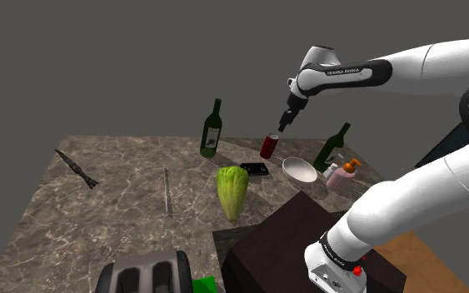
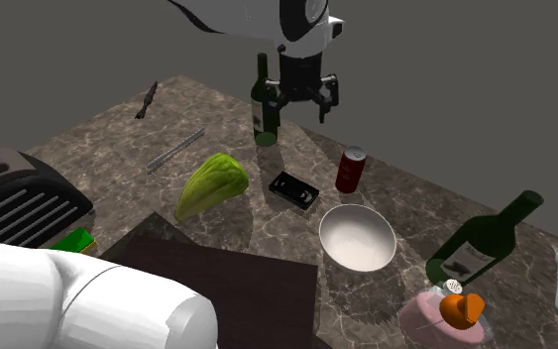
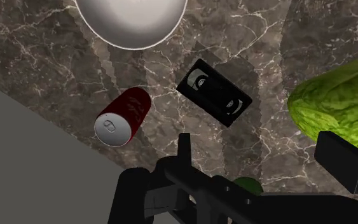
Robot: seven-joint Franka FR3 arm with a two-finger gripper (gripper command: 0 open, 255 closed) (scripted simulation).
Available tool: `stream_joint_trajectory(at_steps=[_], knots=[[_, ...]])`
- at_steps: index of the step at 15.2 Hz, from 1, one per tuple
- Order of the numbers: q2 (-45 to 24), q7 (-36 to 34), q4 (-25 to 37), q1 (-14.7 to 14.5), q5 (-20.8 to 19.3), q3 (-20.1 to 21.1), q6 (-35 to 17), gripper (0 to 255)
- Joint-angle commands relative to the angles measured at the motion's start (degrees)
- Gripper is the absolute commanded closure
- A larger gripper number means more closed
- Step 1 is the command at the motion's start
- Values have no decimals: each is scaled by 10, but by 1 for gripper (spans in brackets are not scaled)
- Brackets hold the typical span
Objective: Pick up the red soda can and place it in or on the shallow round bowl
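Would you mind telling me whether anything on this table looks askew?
The green bottle beside the bowl, the other bottle and the can stand upright.

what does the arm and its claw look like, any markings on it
The arm is smooth, rounded white segments with dark joints. A black band carries white lettering, apparently FRANKA EMIKA. A small red spot marks its lowest segment. The claw is all black, with two blocky fingers.
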State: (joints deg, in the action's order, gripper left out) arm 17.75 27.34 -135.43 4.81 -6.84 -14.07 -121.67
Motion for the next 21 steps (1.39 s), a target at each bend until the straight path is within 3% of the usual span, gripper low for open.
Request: stream_joint_trajectory(at_steps=[1,10,18,21], knots=[[-46,23,22,0,10,-15,-21,0],[-252,145,142,23,96,-57,-81,0],[-436,232,298,81,173,-45,-81,0],[-450,236,294,84,179,-41,-99,0]])
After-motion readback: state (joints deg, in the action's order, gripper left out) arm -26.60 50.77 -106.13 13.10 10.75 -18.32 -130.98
